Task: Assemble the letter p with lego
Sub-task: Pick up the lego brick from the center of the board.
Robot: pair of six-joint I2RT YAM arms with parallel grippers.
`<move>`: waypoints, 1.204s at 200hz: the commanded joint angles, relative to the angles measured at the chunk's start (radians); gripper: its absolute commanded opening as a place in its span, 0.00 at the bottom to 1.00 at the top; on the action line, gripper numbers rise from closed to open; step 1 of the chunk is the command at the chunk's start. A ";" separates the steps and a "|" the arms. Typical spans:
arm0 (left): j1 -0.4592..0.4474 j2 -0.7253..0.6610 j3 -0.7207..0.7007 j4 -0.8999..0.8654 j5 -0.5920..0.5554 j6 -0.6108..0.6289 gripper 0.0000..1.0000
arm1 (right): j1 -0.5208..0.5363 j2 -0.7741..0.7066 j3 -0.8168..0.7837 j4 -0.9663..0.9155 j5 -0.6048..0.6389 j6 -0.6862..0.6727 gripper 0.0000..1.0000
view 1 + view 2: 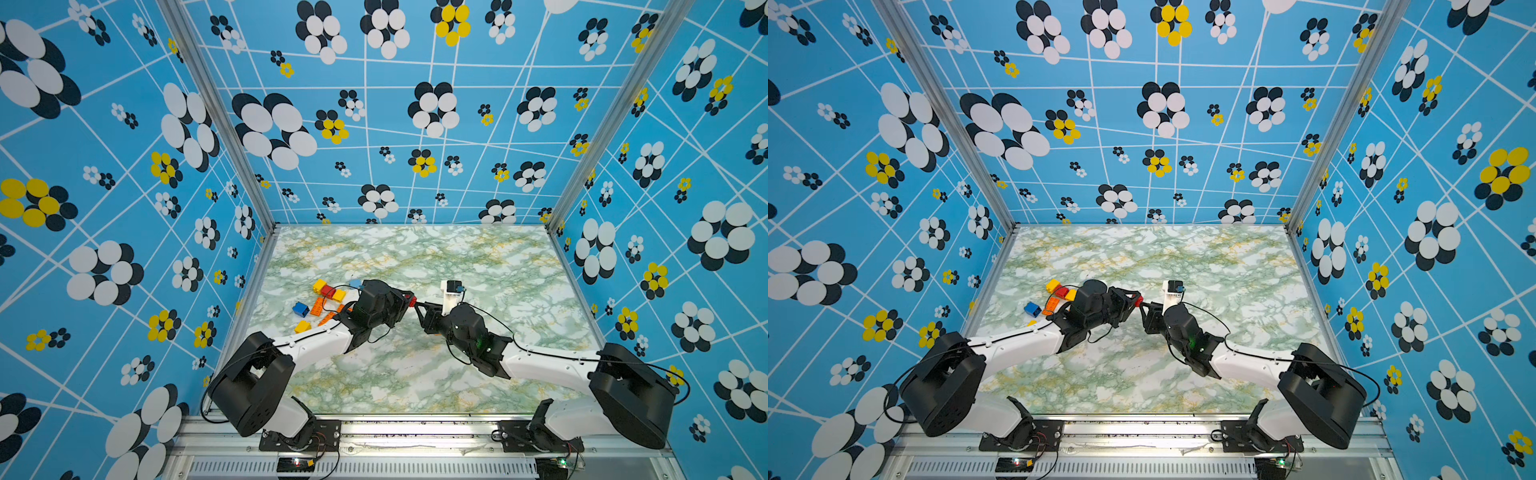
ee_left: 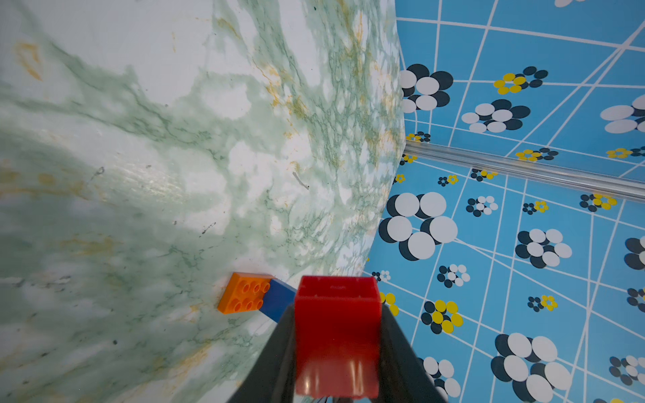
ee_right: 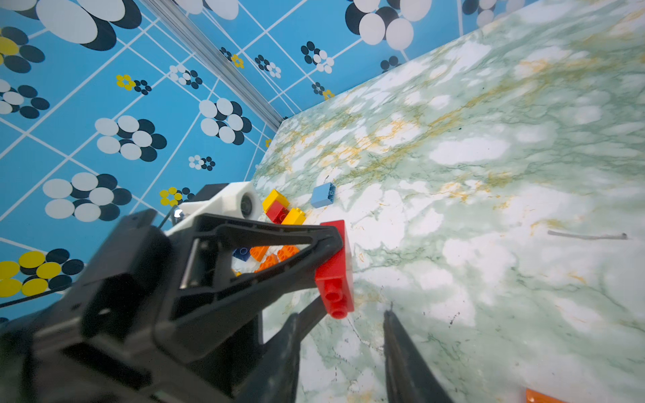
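Observation:
My left gripper hangs over the middle of the table, shut on a red lego brick. The brick shows in both top views, and its studded end points toward my right gripper. The right gripper is open, with the brick's studs just at the gap between its fingertips and touching neither. In a top view the two grippers meet tip to tip. An orange brick and a blue one sit together on the table below.
Loose lego lies at the table's left: yellow, red and yellow bricks, a blue brick, orange plates, a yellow brick and a pale blue one. Patterned walls enclose three sides of the marble table.

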State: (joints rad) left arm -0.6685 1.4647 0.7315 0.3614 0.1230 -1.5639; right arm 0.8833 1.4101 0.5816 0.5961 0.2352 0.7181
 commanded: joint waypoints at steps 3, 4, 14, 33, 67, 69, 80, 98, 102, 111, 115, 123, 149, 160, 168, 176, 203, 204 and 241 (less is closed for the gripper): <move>-0.009 -0.041 0.001 -0.022 -0.019 -0.003 0.17 | 0.008 0.026 0.012 0.065 0.010 -0.013 0.38; -0.009 -0.041 0.001 -0.021 -0.019 -0.004 0.17 | 0.009 0.026 0.012 0.066 0.011 -0.013 0.38; -0.011 -0.045 -0.001 -0.019 -0.015 -0.007 0.17 | 0.009 0.036 0.014 0.079 0.011 -0.014 0.37; -0.016 -0.049 0.000 -0.026 -0.013 -0.008 0.17 | 0.009 0.047 0.021 0.091 0.010 -0.017 0.35; -0.034 -0.045 -0.012 -0.009 -0.021 -0.021 0.17 | 0.010 0.058 0.018 0.145 0.004 -0.040 0.34; -0.034 -0.044 -0.013 -0.008 -0.019 -0.022 0.17 | 0.012 0.058 0.016 0.151 0.005 -0.042 0.33; -0.040 -0.040 -0.016 0.005 -0.021 -0.028 0.17 | 0.014 0.062 0.008 0.185 0.003 -0.052 0.33; -0.049 -0.033 -0.016 0.010 -0.020 -0.034 0.17 | 0.014 0.074 0.016 0.186 0.006 -0.065 0.30; -0.050 -0.031 -0.015 0.014 -0.019 -0.035 0.17 | 0.014 0.078 0.019 0.180 0.008 -0.066 0.29; -0.053 -0.030 -0.014 0.016 -0.017 -0.037 0.17 | 0.015 0.083 0.025 0.167 0.014 -0.067 0.28; -0.055 -0.028 -0.012 0.015 -0.017 -0.036 0.17 | 0.016 0.087 0.028 0.164 0.016 -0.068 0.27; -0.058 -0.027 -0.011 0.016 -0.015 -0.039 0.17 | 0.015 0.094 0.033 0.158 0.020 -0.070 0.25; -0.063 -0.029 -0.010 0.020 -0.015 -0.042 0.18 | 0.017 0.102 0.049 0.111 0.037 -0.068 0.18; -0.063 -0.027 -0.009 0.016 -0.013 -0.041 0.18 | 0.017 0.101 0.056 0.087 0.050 -0.063 0.14; -0.063 -0.026 -0.012 0.020 -0.014 -0.042 0.18 | 0.015 0.101 0.060 0.075 0.052 -0.065 0.12; -0.064 -0.024 -0.014 0.023 -0.013 -0.043 0.19 | 0.017 0.100 0.063 0.069 0.052 -0.069 0.11; -0.063 -0.025 -0.023 0.039 -0.013 -0.044 0.24 | 0.016 0.086 0.076 0.022 0.068 -0.073 0.01; -0.063 -0.025 -0.024 0.041 -0.014 -0.044 0.24 | 0.016 0.086 0.077 0.020 0.071 -0.072 0.01; -0.052 -0.042 -0.044 0.021 -0.032 -0.010 0.49 | 0.016 0.049 0.115 -0.157 0.142 -0.054 0.00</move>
State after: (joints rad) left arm -0.7158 1.4380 0.7074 0.3679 0.0788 -1.5967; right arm 0.9096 1.4944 0.6563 0.5743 0.2813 0.6373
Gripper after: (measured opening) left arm 0.401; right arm 0.178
